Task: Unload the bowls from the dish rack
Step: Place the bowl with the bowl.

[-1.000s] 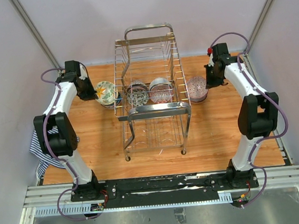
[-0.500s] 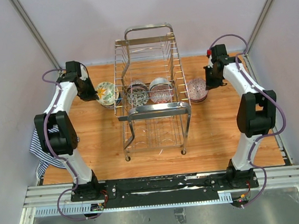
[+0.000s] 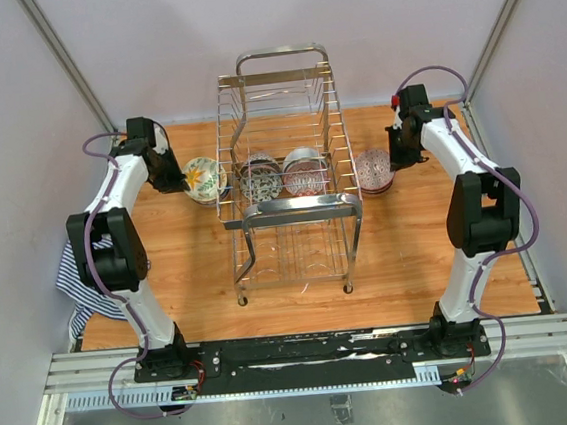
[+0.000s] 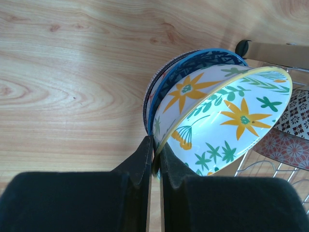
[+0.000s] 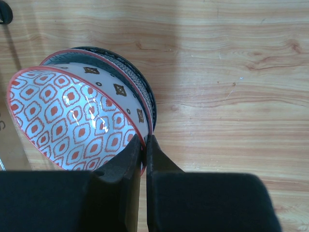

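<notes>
Pale walls close in a wooden surface (image 3: 419, 260), with the dish rack (image 3: 298, 207) standing at its middle, its long side running away from the arm bases. Two patterned bowls (image 3: 259, 180) stand on edge side by side in the far half of the rack; the second (image 3: 305, 173) is just right of the first.

The left hand (image 4: 155, 145) is just off the rack's left side. Its fingers are drawn narrow on the rim of a floral bowl (image 4: 227, 121), white inside with orange flowers and green leaves. That bowl hangs tilted, its mouth turned toward the rack. Directly behind it lies a blue-rimmed bowl (image 4: 193, 63), with another rim showing behind that one. I cannot tell whether the floral bowl touches them. One black-capped foot of the rack shows just beyond.

The right hand (image 5: 145, 140) mirrors this on the rack's right side. Its fingers are pinched almost shut on the rim of a red-diamond bowl (image 5: 67, 121), which is tilted with its patterned inside facing the wrist camera. Close behind it are a red-rimmed bowl with a fine grey pattern and a dark bowl (image 5: 137, 87), both lying on the wood. Contact between the held bowl and these two is unclear.

A striped cloth (image 3: 74, 283) hangs over the surface's left edge, well apart from the rack.
</notes>
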Controlling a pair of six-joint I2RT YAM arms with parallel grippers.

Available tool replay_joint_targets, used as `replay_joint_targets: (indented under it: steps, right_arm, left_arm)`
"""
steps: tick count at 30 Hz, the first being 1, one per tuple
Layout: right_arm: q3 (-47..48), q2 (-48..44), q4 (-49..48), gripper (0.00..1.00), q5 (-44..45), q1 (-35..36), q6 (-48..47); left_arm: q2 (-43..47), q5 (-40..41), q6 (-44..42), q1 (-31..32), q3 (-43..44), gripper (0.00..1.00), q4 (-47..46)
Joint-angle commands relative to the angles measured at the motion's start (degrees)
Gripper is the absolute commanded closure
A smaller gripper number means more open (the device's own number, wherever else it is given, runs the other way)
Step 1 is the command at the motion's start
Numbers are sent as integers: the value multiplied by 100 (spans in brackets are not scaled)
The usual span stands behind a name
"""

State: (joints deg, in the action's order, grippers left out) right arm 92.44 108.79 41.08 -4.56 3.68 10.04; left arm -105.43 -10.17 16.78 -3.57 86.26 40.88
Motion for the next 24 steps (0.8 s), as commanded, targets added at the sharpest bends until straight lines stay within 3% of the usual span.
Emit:
replay_joint_targets:
  steps: [1,13,24]
  right_arm:
    - [274,79,20,99,55,-131,24]
    - [295,125,18,99,47,-131,21]
    - [298,138,35,99,21,-131,24]
  left_arm:
    - [-39,-191,-16,-21,198,99,-99]
    - [-151,-222,-34,-12,249,99,-28]
    - [-171,-169,-34,-12,295,81,33]
